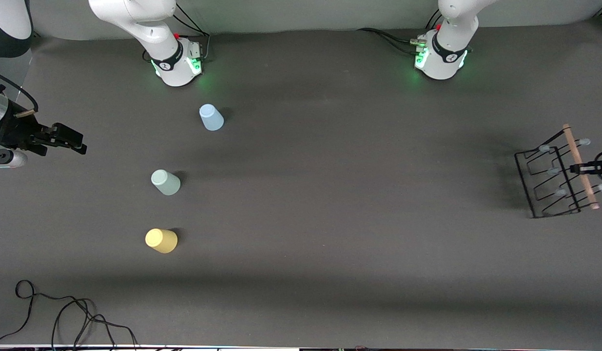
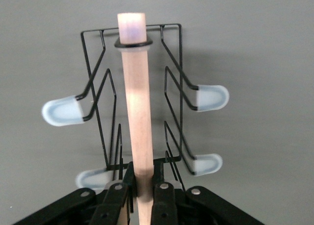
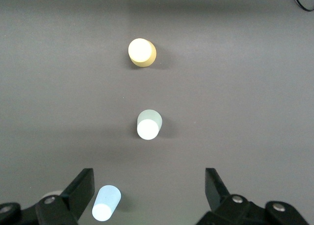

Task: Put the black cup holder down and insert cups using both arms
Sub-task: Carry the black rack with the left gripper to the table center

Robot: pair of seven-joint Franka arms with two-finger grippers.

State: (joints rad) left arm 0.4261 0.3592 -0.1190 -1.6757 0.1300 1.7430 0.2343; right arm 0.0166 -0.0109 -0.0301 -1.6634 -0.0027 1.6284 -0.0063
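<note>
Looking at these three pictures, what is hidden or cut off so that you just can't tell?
- Front view: most of the left gripper, shut on the wooden handle of the black cup holder, is cut off by the picture's edge.
- Left wrist view: only four pale pegs show; the gripper hides the lower rack.
- Right wrist view: the open right gripper shows only its fingertips.
- No view shows whether the upside-down yellow cup covers anything.

The left arm rises from its base at the back of the table and reaches out to its own end of the table. The left gripper (image 2: pixel 142 195) is well above the table there, its fingers (image 2: pixel 119 200) pressed together on the wooden bar handle (image 2: pixel 137 112) of the black cup holder (image 1: pixel 549 180). The right arm leans out from its base toward its own end of the table and waits. The right gripper (image 3: pixel 149 193) hangs in the air, fingers (image 3: pixel 81 188) spread wide and holding nothing.
</note>
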